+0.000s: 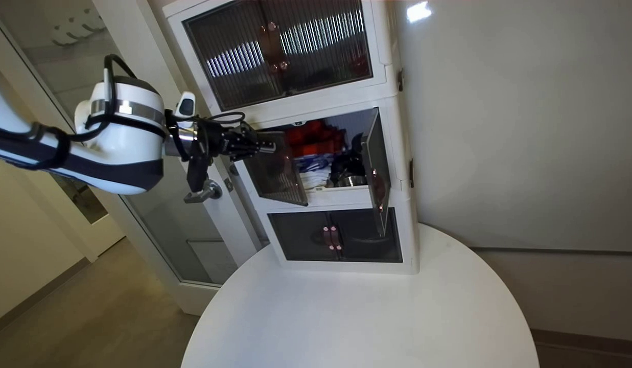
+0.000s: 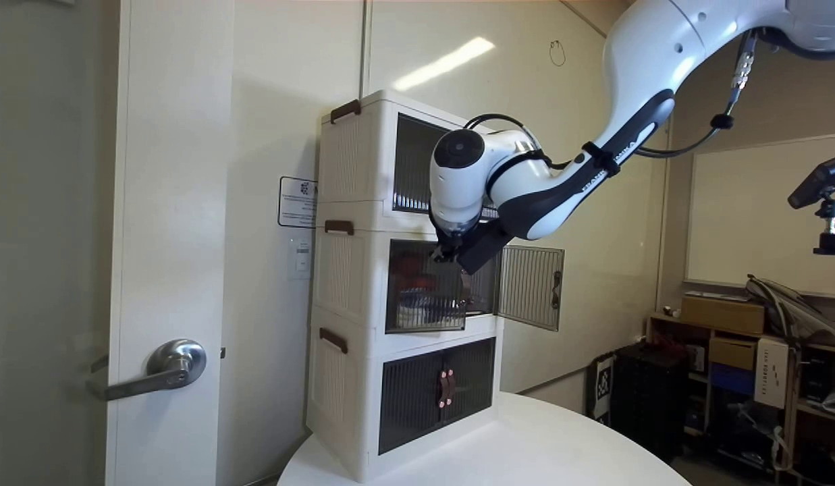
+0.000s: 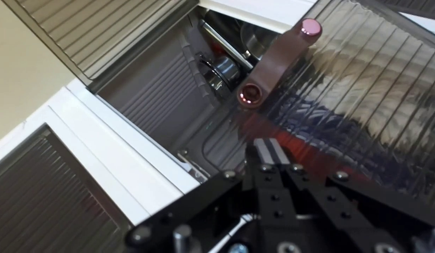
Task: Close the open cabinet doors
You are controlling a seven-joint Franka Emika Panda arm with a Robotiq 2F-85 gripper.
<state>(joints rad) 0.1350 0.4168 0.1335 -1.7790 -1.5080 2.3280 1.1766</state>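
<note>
1. The gripper (image 3: 272, 151) has its fingers together, nothing between them. That makes a good blunt pusher; this step should need no grasp.
2. The near door (image 2: 424, 297), at the fingertips, stands ajar on the middle cabinet (image 2: 346, 270). Whether they touch it I cannot tell. I take the step in hand to be swinging it shut: press lightly on the outer face, follow its arc rather than a straight line, and ease off as it meets the cabinet.
3. Its handle (image 3: 279, 63) marks the free side. Push towards that side for leverage, but beside the handle, so the tips don't snag under it.
4. Cloth (image 1: 316, 135) and metal ware (image 3: 226, 70) sit inside. I cannot tell if anything juts into the door's path; stop if it resists.
5. The far door (image 2: 530, 287) is swung wide open. It will likely need its own push: back off first, come round to its outer face, then sweep it in.
6. The cabinet's stack stands on a table (image 1: 346, 317); a hard shove might shift it.
</note>
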